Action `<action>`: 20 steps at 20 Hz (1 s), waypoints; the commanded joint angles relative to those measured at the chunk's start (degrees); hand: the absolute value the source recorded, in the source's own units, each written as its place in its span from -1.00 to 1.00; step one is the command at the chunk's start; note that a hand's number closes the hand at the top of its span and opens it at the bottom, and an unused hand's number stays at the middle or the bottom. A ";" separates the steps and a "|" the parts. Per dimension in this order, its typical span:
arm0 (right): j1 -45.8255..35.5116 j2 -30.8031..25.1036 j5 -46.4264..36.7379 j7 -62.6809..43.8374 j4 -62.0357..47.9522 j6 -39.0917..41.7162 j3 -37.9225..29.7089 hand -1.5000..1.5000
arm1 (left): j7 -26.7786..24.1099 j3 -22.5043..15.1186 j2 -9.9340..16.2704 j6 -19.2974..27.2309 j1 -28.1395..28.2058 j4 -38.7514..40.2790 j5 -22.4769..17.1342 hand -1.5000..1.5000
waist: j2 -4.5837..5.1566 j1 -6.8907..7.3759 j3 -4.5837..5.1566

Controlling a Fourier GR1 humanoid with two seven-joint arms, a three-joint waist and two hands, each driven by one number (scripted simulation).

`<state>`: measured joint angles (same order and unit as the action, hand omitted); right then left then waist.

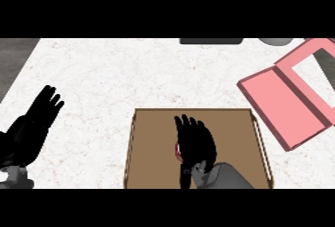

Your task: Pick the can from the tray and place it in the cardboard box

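Over the brown rectangular tray [152, 133], our right hand [195, 142] sits atop the red can [177, 150], fingers extended; whether it grips, we cannot tell. Left hand [34, 122] rests open.

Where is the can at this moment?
In the head view the can shows only as a red sliver on the brown tray, low centre, mostly hidden under the right hand.

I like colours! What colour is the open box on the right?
Pink, seen in the head view.
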<state>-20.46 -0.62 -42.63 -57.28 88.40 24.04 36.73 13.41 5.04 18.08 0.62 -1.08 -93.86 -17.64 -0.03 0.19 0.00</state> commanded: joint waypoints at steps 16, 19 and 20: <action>-2.08 0.58 -4.52 2.66 -1.81 -0.93 -0.27 1.00 | 2.96 5.59 -0.25 -5.18 -0.35 -1.17 0.32 0.00 | -0.02 0.04 0.00; -4.14 0.60 -3.22 3.13 -4.63 -3.62 1.27 1.00 | -2.12 2.58 -4.62 -3.06 -2.44 4.12 4.97 0.00 | 0.04 0.03 0.01; -0.26 0.61 -7.59 5.21 -4.03 -3.70 -0.71 1.00 | 4.38 4.38 -2.37 -3.99 0.31 -3.13 2.04 0.00 | -0.02 0.04 -0.01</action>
<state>-21.90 -0.32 -48.12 -51.40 84.41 20.95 36.21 15.06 8.68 15.66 -2.80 -2.12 -93.78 -15.07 -0.04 0.19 0.01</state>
